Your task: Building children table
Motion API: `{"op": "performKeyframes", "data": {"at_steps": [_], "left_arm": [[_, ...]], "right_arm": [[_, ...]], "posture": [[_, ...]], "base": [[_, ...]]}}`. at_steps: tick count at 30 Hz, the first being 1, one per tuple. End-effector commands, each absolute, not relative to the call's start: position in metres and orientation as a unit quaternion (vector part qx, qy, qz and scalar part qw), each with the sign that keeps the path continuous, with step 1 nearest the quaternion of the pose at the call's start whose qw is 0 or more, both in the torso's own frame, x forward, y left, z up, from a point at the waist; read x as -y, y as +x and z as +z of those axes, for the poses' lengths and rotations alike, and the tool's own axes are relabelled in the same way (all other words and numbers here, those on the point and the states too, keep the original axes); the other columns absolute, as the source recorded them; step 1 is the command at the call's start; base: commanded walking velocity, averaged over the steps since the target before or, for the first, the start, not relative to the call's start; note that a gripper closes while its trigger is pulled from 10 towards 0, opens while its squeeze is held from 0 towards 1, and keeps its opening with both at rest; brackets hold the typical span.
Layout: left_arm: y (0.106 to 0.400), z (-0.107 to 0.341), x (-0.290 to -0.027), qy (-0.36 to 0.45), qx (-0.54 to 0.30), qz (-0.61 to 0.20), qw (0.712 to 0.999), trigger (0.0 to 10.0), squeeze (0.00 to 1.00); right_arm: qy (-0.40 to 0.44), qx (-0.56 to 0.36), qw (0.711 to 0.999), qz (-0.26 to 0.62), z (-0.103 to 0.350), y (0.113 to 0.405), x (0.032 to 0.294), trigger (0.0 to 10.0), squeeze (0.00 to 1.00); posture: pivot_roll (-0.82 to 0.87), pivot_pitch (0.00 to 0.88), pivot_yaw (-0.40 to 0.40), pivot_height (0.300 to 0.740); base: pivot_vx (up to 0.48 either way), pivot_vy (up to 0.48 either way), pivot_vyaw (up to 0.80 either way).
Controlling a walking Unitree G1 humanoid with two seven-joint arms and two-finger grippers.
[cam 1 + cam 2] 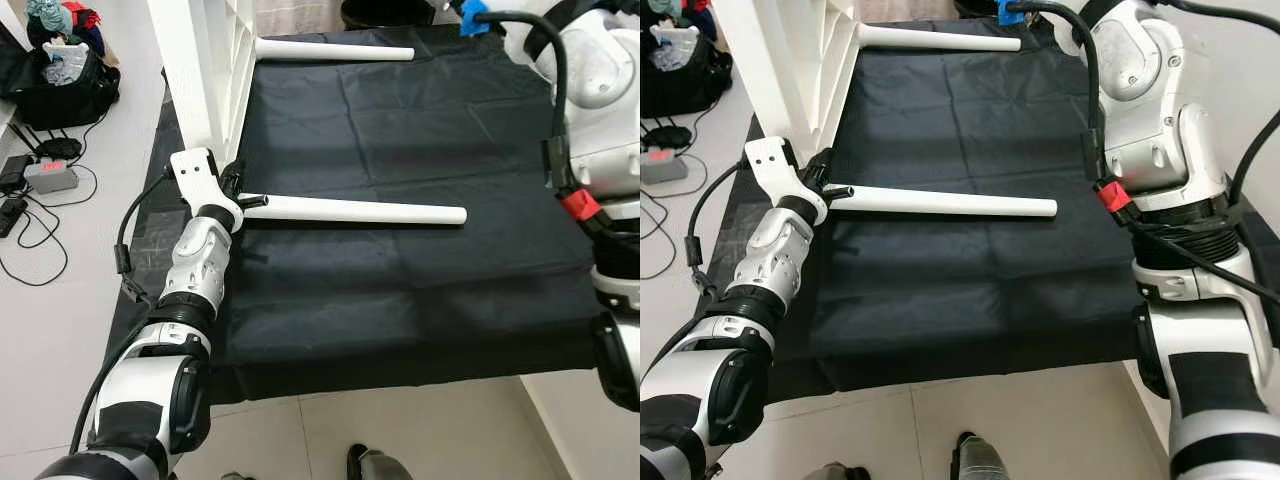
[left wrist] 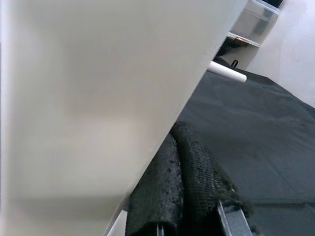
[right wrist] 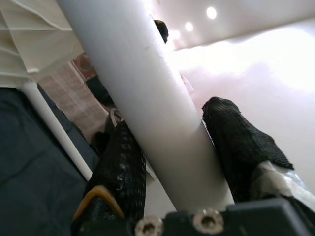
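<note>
A white table leg (image 1: pixel 360 210) lies across the middle of the black cloth (image 1: pixel 400 300). My left gripper (image 1: pixel 238 190) is at its left, screw end, beside the upright white tabletop panel (image 1: pixel 195 70). In the left wrist view its fingers (image 2: pixel 189 182) are pressed together with nothing between them, right against the white panel (image 2: pixel 98 98). A second leg (image 1: pixel 335 50) lies at the far edge of the cloth. My right arm (image 1: pixel 1140 100) is raised at the right. In the right wrist view my right gripper (image 3: pixel 170 123) is shut on a third white leg (image 3: pixel 147 88).
A black bag stuffed with clothes (image 1: pixel 60 70) sits on the floor at far left. Cables and a small grey box (image 1: pixel 50 178) lie near it. A person's shoe (image 1: pixel 370 465) shows by the cloth's front edge, over pale tiles.
</note>
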State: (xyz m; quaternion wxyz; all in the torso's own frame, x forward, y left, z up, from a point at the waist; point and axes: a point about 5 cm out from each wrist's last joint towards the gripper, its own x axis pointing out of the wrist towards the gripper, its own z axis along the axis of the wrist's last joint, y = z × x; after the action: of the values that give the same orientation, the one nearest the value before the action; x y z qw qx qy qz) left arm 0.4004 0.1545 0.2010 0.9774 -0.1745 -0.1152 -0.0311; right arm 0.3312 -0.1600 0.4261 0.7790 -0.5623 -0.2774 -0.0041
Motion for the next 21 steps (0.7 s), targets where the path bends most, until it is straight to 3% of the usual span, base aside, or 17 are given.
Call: {"op": "performKeyframes", "data": {"at_steps": [1,3,4,6,7,9,10,12,13,14,21], "left_arm": [[0.4,0.198,-0.162,-0.177,0.115,-0.016,0.977,10.0,0.0],[0.4,0.199,-0.166,-0.181,0.117,-0.009,0.977,10.0,0.0],[0.4,0.201,-0.172,-0.182,0.122,0.001,0.976,10.0,0.0],[0.4,0.201,-0.172,-0.182,0.122,0.001,0.976,10.0,0.0],[0.399,0.205,-0.179,-0.182,0.13,0.011,0.975,10.0,0.0],[0.399,0.205,-0.179,-0.182,0.13,0.011,0.975,10.0,0.0],[0.399,0.209,-0.186,-0.179,0.139,0.021,0.974,10.0,0.0],[0.399,0.209,-0.186,-0.179,0.139,0.021,0.974,10.0,0.0],[0.397,0.231,-0.208,-0.159,0.179,0.043,0.97,10.0,0.0],[0.396,0.242,-0.216,-0.149,0.198,0.051,0.967,10.0,0.0],[0.393,0.282,-0.231,-0.118,0.257,0.055,0.958,10.0,0.0]], "right_arm": [[-0.55,0.263,0.792,0.004,0.421,0.334,0.161,0.0,0.0],[-0.544,0.255,0.8,-0.003,0.419,0.335,0.163,0.0,0.0],[-0.519,0.229,0.823,-0.019,0.416,0.337,0.172,0.0,0.0],[-0.519,0.229,0.823,-0.019,0.416,0.337,0.172,0.0,0.0],[-0.489,0.194,0.849,-0.037,0.41,0.34,0.184,0.0,0.0],[-0.489,0.194,0.849,-0.037,0.41,0.34,0.184,0.0,0.0],[-0.446,0.158,0.88,-0.047,0.401,0.343,0.196,0.0,0.0],[-0.446,0.158,0.88,-0.047,0.401,0.343,0.196,0.0,0.0],[-0.337,0.081,0.936,-0.064,0.374,0.349,0.219,0.0,0.0],[-0.3,0.059,0.95,-0.069,0.366,0.35,0.226,0.0,0.0],[-0.224,0.033,0.97,-0.085,0.356,0.353,0.241,0.0,0.0]], "posture": [[-0.21,0.205,-0.03,0.74],[-0.21,0.203,-0.033,0.74],[-0.2,0.202,-0.038,0.74],[-0.2,0.202,-0.038,0.74],[-0.2,0.2,-0.043,0.74],[-0.2,0.2,-0.043,0.74],[-0.19,0.197,-0.044,0.74],[-0.19,0.197,-0.044,0.74],[-0.16,0.185,-0.047,0.74],[-0.16,0.185,-0.047,0.74],[-0.14,0.162,-0.045,0.74]], "base": [[0.0,0.0,0.0],[0.0,0.0,0.0],[0.0,0.0,0.0],[0.0,0.0,0.0],[0.0,0.0,0.0],[0.0,0.0,0.0],[0.0,0.0,0.0],[0.0,0.0,0.0],[0.0,0.0,0.0],[0.0,0.0,0.0],[0.0,0.0,0.0]]}}
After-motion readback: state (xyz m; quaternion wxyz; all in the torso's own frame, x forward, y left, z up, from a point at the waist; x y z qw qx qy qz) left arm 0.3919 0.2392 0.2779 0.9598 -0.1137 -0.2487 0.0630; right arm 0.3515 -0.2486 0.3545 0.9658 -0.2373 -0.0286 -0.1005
